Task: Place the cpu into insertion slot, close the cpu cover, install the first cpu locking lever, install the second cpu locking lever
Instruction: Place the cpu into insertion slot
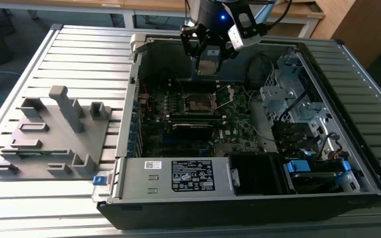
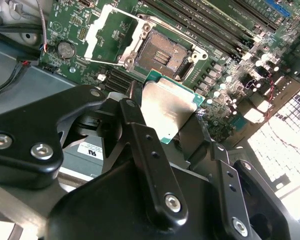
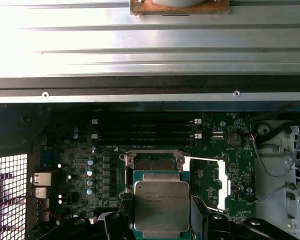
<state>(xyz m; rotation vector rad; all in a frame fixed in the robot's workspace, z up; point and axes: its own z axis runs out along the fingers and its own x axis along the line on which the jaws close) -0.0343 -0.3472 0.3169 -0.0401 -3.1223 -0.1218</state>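
Your gripper (image 2: 167,120), at the top centre of the exterior view, is clamped on opposite edges of the cpu (image 2: 165,107), which hovers clear of the bare insertion slot (image 2: 162,52). The cpu cover (image 2: 90,39) is swung open just beside the slot. Treat the chip as light and stiff but probably fragile underneath. Hold it by the edges only, lightly and level, because socket pins likely bend.

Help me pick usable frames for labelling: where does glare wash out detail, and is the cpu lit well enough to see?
First wrist view: ribbed table blown out white, cpu evenly lit, free of glare. Second wrist view: perforated panel overexposed, cpu with only a soft sheen. Exterior view: even light, motherboard dim inside the case.
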